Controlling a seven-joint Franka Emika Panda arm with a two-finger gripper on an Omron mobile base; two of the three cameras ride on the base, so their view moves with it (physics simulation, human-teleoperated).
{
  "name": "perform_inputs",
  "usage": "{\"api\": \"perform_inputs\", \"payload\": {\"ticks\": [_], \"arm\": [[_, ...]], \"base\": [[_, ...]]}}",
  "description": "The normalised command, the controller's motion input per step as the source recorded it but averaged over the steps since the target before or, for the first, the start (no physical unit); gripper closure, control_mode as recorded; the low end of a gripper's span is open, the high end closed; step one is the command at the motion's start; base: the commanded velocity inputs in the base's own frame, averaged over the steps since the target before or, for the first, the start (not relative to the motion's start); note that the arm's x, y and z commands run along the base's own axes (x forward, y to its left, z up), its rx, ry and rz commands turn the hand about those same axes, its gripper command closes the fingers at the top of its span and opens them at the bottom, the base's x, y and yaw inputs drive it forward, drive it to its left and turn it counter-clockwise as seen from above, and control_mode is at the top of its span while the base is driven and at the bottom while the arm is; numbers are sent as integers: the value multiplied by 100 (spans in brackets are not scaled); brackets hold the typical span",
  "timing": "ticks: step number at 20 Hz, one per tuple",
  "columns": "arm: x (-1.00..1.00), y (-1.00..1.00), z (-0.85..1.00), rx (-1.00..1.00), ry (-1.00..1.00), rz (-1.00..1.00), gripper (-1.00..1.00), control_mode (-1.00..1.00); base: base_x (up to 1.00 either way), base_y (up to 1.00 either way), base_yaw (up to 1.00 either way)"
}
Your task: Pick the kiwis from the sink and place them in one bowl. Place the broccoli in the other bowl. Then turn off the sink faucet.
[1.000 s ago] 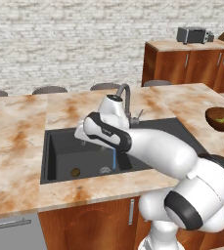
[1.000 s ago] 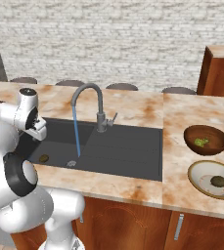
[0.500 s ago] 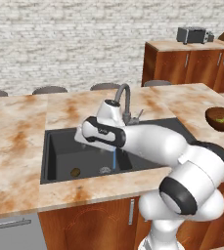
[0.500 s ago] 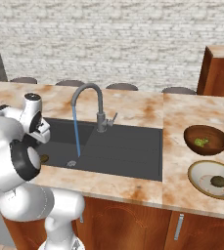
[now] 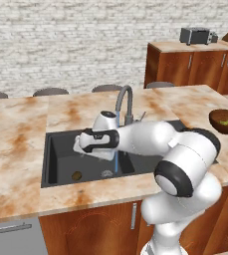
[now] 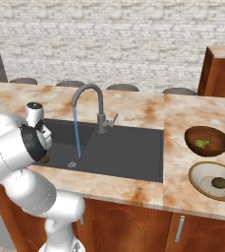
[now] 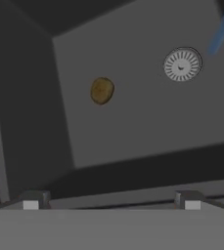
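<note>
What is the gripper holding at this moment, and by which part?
Nothing. The gripper is open and empty above the sink; a kiwi lies untouched below.

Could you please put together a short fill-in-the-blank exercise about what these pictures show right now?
1. The kiwi left in the sink lies on the basin floor beside the round metal ____.
2. The broccoli sits in the ____ bowl.
3. The faucet is ____, a blue stream falling from its spout.
4. The gripper is above the basin with its jaws ____.

Missing words: drain; dark brown; running; open
</note>
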Motion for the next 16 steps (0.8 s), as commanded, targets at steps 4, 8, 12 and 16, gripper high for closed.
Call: {"api": "perform_inputs", "payload": {"ticks": [4, 8, 12, 16], "arm": [[13, 3, -28, 0, 4, 0, -100, -100], [10, 0, -28, 0, 5, 0, -100, -100], [1, 0, -34, 0, 2, 0, -100, -100], [4, 0, -32, 0, 2, 0, -100, -100]], "base": [[0, 0, 0], [0, 0, 0], [0, 0, 0], [0, 0, 0]]}}
